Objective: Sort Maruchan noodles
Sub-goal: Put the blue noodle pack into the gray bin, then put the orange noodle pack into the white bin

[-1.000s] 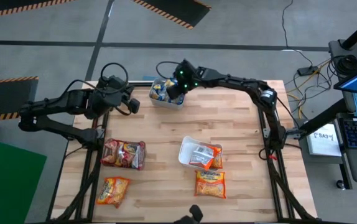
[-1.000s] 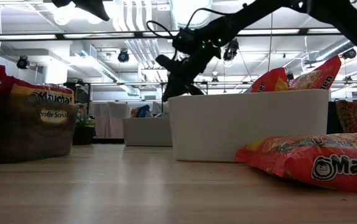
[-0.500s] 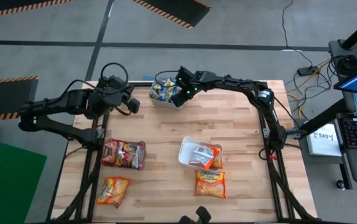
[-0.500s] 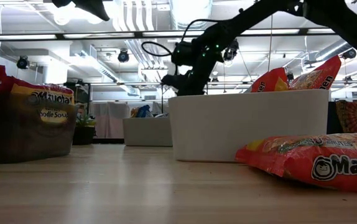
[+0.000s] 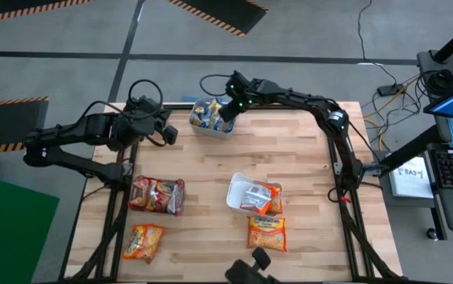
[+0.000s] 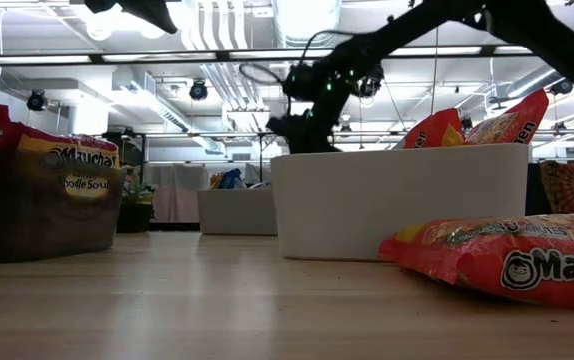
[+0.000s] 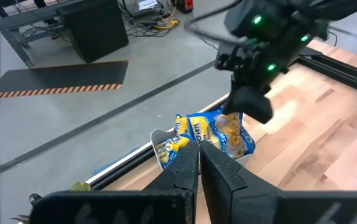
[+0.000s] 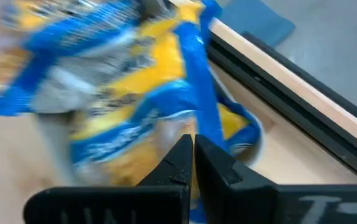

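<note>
Blue-and-yellow Maruchan noodles (image 5: pixel 207 115) fill a clear tray (image 5: pixel 223 131) at the table's far edge. My right gripper (image 5: pixel 226 112) is shut just over the tray's right side, right in front of these packets (image 8: pixel 122 93). Red packets (image 5: pixel 157 194) stand in a dark tray on the left. Orange packets (image 5: pixel 267 199) stand in a white tray (image 5: pixel 236 189) in the middle. Two orange packets (image 5: pixel 144 242) (image 5: pixel 267 233) lie flat near the front edge. My left gripper (image 5: pixel 169 136) is shut, held above the table's far left corner, touching nothing. My right gripper has its shut fingers (image 7: pixel 251 107) slanting down from the table's right at the upper edge of the blue-and-yellow packets (image 7: pixel 228 127) in the clear tray. I cannot tell whether the fingertips touch the packets.
In the low view the white tray (image 6: pixel 397 200) and an orange packet (image 6: pixel 507 255) stand close in front, and the dark tray (image 6: pixel 42 205) is at the left. Bare wood lies between the trays and along the table's right side.
My right gripper has stayed over the clear tray, shifting a little toward the table's right edge while its wrist tipped and rolled. Its fingers have stayed shut.
</note>
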### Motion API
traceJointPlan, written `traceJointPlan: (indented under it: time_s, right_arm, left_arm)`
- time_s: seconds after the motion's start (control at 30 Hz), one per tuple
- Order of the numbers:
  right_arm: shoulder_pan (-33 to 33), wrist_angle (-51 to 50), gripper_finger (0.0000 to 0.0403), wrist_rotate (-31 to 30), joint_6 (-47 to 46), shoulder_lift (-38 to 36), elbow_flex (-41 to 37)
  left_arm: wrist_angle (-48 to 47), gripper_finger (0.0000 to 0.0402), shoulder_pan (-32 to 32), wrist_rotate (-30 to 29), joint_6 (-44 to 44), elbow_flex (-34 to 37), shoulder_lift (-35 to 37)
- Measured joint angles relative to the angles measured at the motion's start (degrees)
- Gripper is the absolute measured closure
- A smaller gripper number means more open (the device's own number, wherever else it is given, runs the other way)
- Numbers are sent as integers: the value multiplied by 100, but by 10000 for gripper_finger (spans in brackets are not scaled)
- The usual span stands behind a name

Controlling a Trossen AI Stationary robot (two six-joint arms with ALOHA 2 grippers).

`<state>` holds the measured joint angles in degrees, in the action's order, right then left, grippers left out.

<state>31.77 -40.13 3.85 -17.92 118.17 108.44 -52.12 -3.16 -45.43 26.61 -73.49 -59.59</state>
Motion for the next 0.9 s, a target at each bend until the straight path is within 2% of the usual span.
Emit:
traceJointPlan:
  time_s: [0.23, 0.5, 0.7, 0.9]
  right_arm:
    - [51, 65, 394, 8, 260, 513, -7]
    - [52, -98, 394, 3, 202, 312, 267]
    - [-14, -683, 394, 72, 186, -67, 867]
    - [-402, -1313, 394, 112, -66, -545, 1244]
  left_arm:
    - [28, 402, 0, 1, 2, 0, -2]
    - [31, 402, 0, 136, 6, 0, 0]
    - [24, 402, 0, 1232, 26, 0, -6]
    - [-312, 402, 27, 2496, 401, 2, -83]
